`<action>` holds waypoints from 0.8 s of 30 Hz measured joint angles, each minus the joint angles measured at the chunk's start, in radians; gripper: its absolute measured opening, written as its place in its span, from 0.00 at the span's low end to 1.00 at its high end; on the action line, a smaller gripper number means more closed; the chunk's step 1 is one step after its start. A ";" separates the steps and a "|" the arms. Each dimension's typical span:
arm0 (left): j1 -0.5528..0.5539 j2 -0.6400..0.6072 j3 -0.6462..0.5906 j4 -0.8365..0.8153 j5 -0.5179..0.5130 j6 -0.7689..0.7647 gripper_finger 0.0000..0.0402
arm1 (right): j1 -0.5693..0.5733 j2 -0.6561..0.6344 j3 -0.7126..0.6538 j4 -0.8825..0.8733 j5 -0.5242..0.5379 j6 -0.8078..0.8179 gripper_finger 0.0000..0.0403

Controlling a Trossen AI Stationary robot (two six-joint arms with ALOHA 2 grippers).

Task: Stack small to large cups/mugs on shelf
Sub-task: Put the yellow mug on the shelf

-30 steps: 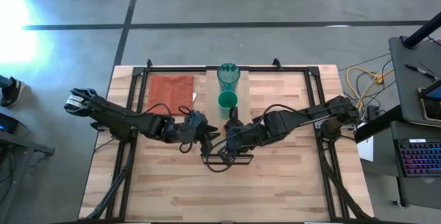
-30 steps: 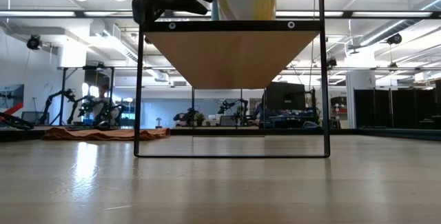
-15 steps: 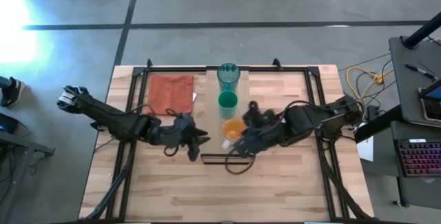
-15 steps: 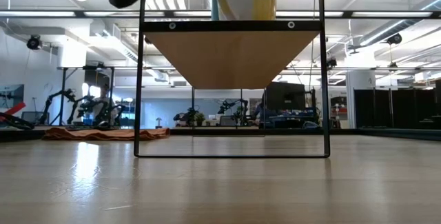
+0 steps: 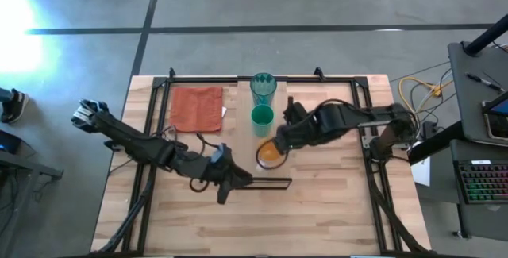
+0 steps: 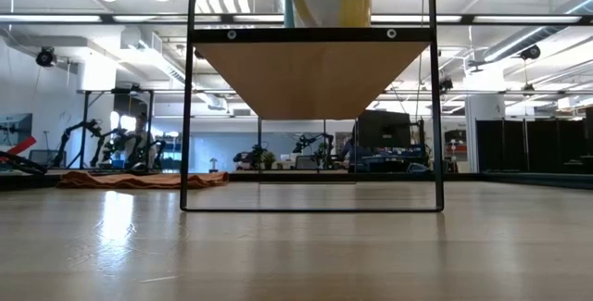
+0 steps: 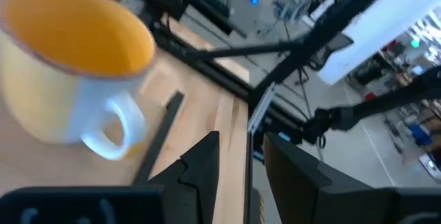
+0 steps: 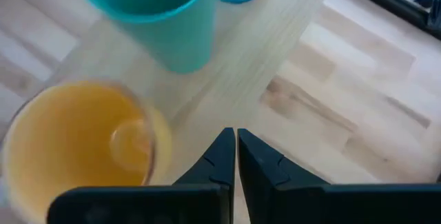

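The light-wood shelf [image 5: 248, 143] runs from the table's far edge toward its middle. On it, in a row from far to near, stand the teal tumbler [image 5: 263, 86], the green cup [image 5: 263, 116] and the orange mug [image 5: 271, 152]. The mug's white handle [image 7: 114, 124] shows in the left wrist view. My right gripper [image 5: 283, 136] is shut and empty just to the right of the mug [image 8: 76, 148] and green cup [image 8: 162, 24]. My left gripper [image 5: 232, 183] is partly open and empty by the shelf's dark front edge [image 5: 266, 182]. The low view shows the mug's base [image 6: 329, 0] on the shelf.
An orange-red cloth [image 5: 197, 107] lies to the left of the shelf, at the far left of the table. The shelf's black frame [image 6: 310, 31] stands above the tabletop. Black rails [image 5: 159, 123] border the table. Bare wood lies near the front edge [image 5: 262, 226].
My left gripper has drawn away from the orange mug, which both grippers covered a second ago. The mug now stands partly uncovered on the shelf. My right gripper has gone toward the table's far edge. My left gripper has gone toward the near edge.
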 joint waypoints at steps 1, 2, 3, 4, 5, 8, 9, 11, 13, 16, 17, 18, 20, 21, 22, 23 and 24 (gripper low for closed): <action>0.000 0.014 0.001 0.005 0.007 0.000 0.25 | -0.014 -0.001 -0.009 0.010 -0.002 -0.014 0.03; 0.000 0.031 0.004 0.006 0.014 -0.002 0.25 | -0.027 -0.002 -0.019 0.018 -0.006 -0.028 0.03; 0.000 0.047 0.007 0.006 0.023 -0.003 0.25 | -0.039 -0.002 -0.027 0.024 -0.007 -0.039 0.03; 0.000 0.065 0.009 0.005 0.033 -0.005 0.25 | -0.050 -0.001 -0.034 0.031 -0.008 -0.049 0.03; 0.000 0.082 0.014 0.006 0.041 -0.007 0.25 | -0.059 -0.001 -0.041 0.037 -0.009 -0.055 0.03; 0.000 0.136 0.034 0.009 0.054 -0.028 0.25 | -0.084 -0.001 -0.057 0.047 -0.015 -0.071 0.03; 0.000 0.154 0.042 0.006 0.054 -0.029 0.25 | -0.090 -0.001 -0.062 0.053 -0.018 -0.073 0.03; 0.000 0.182 0.057 0.009 0.029 -0.029 0.25 | -0.096 -0.001 -0.069 0.055 -0.025 -0.073 0.03; -0.001 0.201 0.066 0.006 -0.024 -0.030 0.25 | -0.095 -0.001 -0.080 0.063 -0.031 -0.068 0.03; 0.001 0.217 0.075 0.008 -0.103 -0.030 0.25 | -0.093 -0.001 -0.105 0.070 -0.054 -0.051 0.03; 0.001 0.221 0.076 0.008 -0.122 -0.029 0.25 | -0.093 -0.001 -0.115 0.081 -0.063 -0.049 0.03; 0.003 0.224 0.076 0.008 -0.138 -0.030 0.25 | -0.092 0.000 -0.123 0.093 -0.065 -0.049 0.03; 0.009 0.226 0.076 -0.001 -0.158 -0.030 0.25 | -0.091 0.000 -0.134 0.122 -0.065 -0.047 0.03; 0.012 0.226 0.076 -0.006 -0.163 -0.030 0.25 | -0.091 -0.001 -0.140 0.143 -0.065 -0.049 0.03; 0.015 0.226 0.076 -0.015 -0.172 -0.030 0.25 | -0.091 -0.001 -0.145 0.167 -0.065 -0.053 0.03; 0.017 0.226 0.076 -0.031 -0.183 -0.030 0.25 | -0.091 0.000 -0.147 0.184 -0.067 -0.055 0.03; 0.020 0.226 0.076 -0.048 -0.192 -0.030 0.25 | -0.091 0.000 -0.149 0.199 -0.072 -0.061 0.03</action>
